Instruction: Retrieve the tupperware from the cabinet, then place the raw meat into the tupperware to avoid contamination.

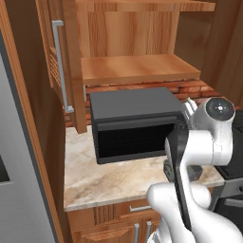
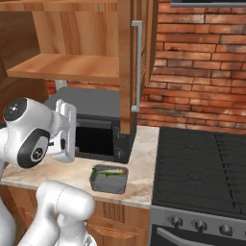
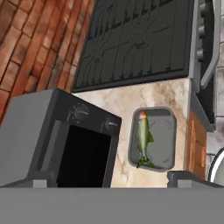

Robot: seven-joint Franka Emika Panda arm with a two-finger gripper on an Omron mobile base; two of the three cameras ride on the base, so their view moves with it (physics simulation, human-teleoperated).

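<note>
Lying lengthwise inside the tupperware point(image 3: 154, 139), the raw meat point(image 3: 143, 139) is seen beyond the wide-open, empty gripper point(image 3: 109, 183).

Raw meat point(image 3: 143, 140) lies inside the tupperware point(image 2: 109, 178), which sits on the counter point(image 1: 109, 178) near its front edge, just in front of the microwave's point(image 1: 135, 123) right front corner & left of the stove point(image 2: 206, 168). Microwave stands at back of counter against the brick wall point(image 2: 197, 62), directly under the cabinet point(image 1: 137, 66), w/ both cabinet doors swung open: one door point(image 1: 59, 61) to the left of the microwave, other point(image 2: 137, 62) to its right, betw. microwave & stove side. Drawers point(image 1: 128, 213) sit below the counter front; the arm rises in front of the counter, left of the tupperware in the right base view.
</note>
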